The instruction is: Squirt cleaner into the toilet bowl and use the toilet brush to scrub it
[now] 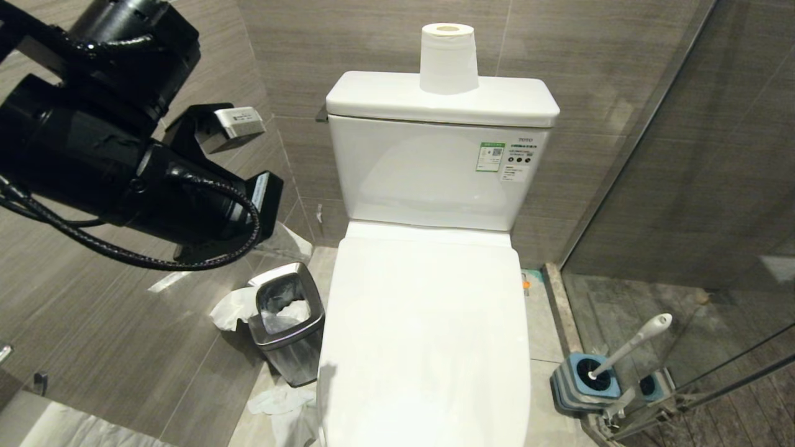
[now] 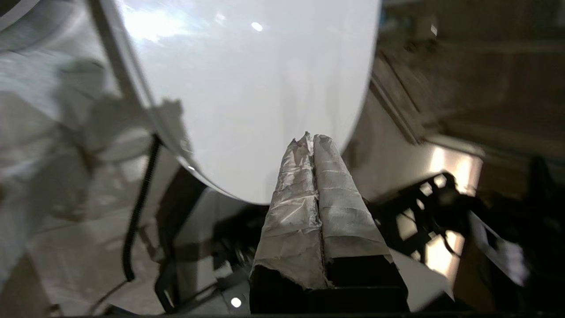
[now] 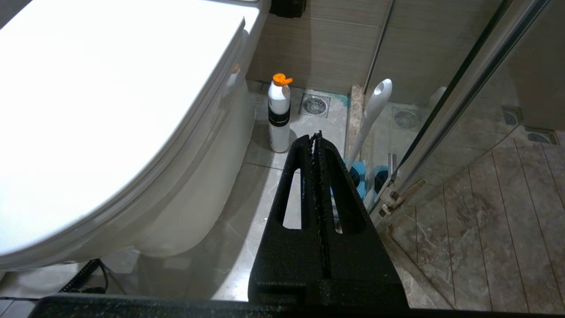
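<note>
Head view: the toilet bowl [image 1: 428,335] sits at centre with its white lid [image 1: 428,310] down, so the basin is hidden. A paper roll [image 1: 448,59] stands on the tank [image 1: 442,99]. My left arm [image 1: 112,155] is raised at upper left, above a steel-rimmed waste bin [image 1: 287,323] beside the toilet. The toilet brush [image 1: 633,343] leans in its blue holder [image 1: 584,382] on the floor to the right, by the glass shower door [image 1: 683,186].

Left wrist view: my left hand [image 2: 311,139], fingers wrapped in pale tape, is clenched on nothing, by the left side of the lid.

Right wrist view: my right hand [image 3: 317,137] is clenched and empty, above the floor between toilet and brush. A white bottle [image 3: 279,117] with an orange cap stands just beside the toilet base.
</note>
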You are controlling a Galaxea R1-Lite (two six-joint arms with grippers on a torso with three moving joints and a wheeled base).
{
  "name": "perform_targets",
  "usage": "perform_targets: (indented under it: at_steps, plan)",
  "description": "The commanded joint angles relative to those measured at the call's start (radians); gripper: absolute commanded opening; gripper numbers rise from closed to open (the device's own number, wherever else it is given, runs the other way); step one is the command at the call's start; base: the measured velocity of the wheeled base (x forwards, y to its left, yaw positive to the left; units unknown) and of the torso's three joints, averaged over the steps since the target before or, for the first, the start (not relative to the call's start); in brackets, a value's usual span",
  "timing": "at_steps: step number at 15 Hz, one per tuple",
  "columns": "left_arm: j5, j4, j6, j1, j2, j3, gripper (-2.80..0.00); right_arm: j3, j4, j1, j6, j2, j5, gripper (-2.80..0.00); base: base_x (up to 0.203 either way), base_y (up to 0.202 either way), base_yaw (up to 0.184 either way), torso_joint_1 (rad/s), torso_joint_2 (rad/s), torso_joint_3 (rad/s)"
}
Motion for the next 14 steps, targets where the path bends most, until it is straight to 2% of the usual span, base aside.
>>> perform_targets:
  at_steps: [1,2,3,6,9,12,14]
  plan:
    - [0.192,-0.048,0.009,0.021,-0.019,-0.007,-2.8,0.0,0.0,0.0,0.0,0.0,0.001,-2.8,0.0,0.0,0.0,0.0,0.0,0.0]
    - [0.268,-0.093,0.055,0.054,-0.039,-0.009,-2.8,0.0,0.0,0.0,0.0,0.0,0.001,-2.8,0.0,0.0,0.0,0.0,0.0,0.0]
    - [0.306,-0.115,0.111,0.088,-0.061,-0.01,-2.8,0.0,0.0,0.0,0.0,0.0,0.001,-2.8,0.0,0.0,0.0,0.0,0.0,0.0]
    - [0.349,-0.146,0.232,0.181,-0.14,-0.01,-2.8,0.0,0.0,0.0,0.0,0.0,0.001,-2.8,0.0,0.0,0.0,0.0,0.0,0.0]
    - [0.379,-0.194,0.279,0.198,-0.211,-0.012,-2.8,0.0,0.0,0.0,0.0,0.0,0.001,-2.8,0.0,0.0,0.0,0.0,0.0,0.0]
    - [0.377,-0.31,0.372,0.202,-0.292,-0.012,-2.8,0.0,0.0,0.0,0.0,0.0,0.001,-2.8,0.0,0.0,0.0,0.0,0.0,0.0]
    - [0.371,-0.343,0.399,0.229,-0.348,-0.013,-2.8,0.0,0.0,0.0,0.0,0.0,0.001,-2.8,0.0,0.0,0.0,0.0,0.0,0.0]
